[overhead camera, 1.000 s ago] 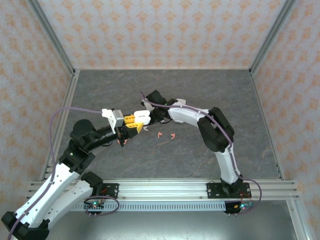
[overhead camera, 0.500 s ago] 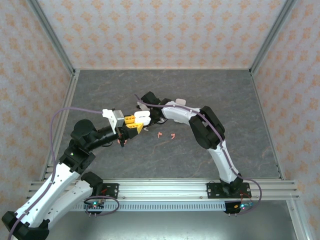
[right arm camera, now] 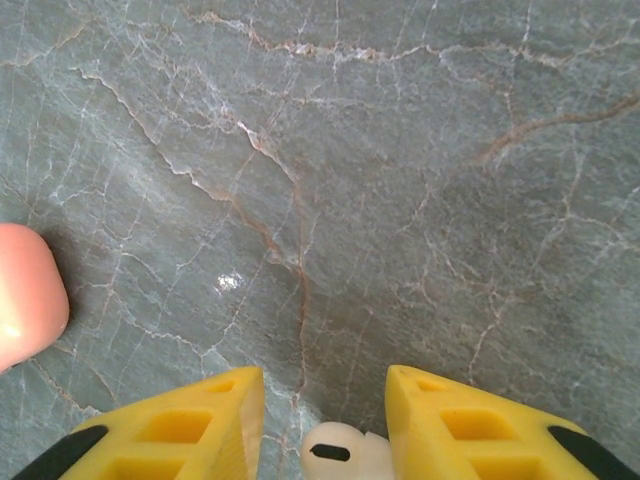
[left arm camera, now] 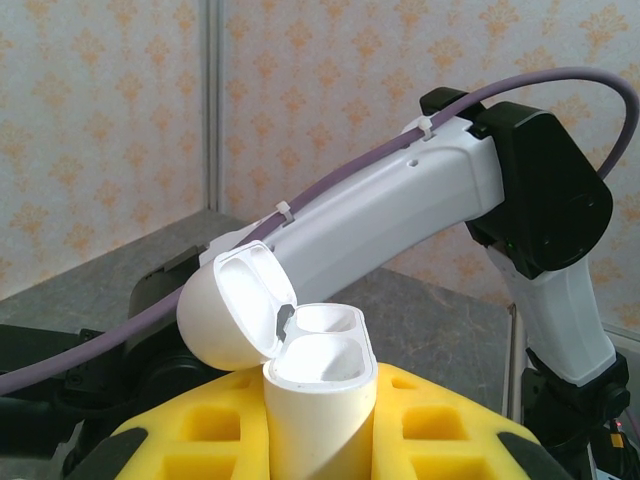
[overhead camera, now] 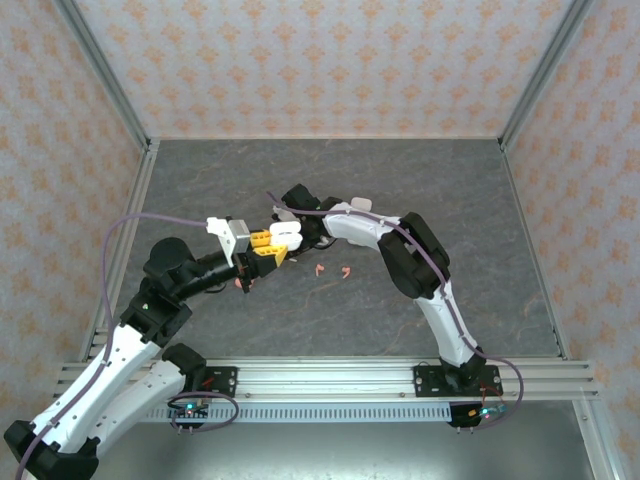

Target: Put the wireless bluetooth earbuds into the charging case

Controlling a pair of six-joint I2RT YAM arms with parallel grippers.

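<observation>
My left gripper (left arm camera: 320, 425) is shut on a white charging case (left arm camera: 322, 385) and holds it upright. Its lid (left arm camera: 235, 315) is swung open to the left, and both wells look bare. From above, the case (overhead camera: 286, 232) sits left of centre, with my right gripper (overhead camera: 290, 217) right behind it. A white earbud (right arm camera: 345, 455) sits between the yellow fingers of my right gripper (right arm camera: 325, 392), against the right one, on the table. Two coral earbuds (overhead camera: 320, 268) (overhead camera: 346, 270) lie on the slab to the right of the case.
A rounded pink object (right arm camera: 25, 300) lies on the grey marble table (overhead camera: 420, 180), seen from above as a coral bit (overhead camera: 240, 283) under my left gripper. A small white object (overhead camera: 360, 204) rests behind my right forearm. Patterned walls with metal posts enclose the table.
My right arm has swung slightly left and brought its gripper down to the table. Its jaws have narrowed slightly. My left gripper has kept the case almost still.
</observation>
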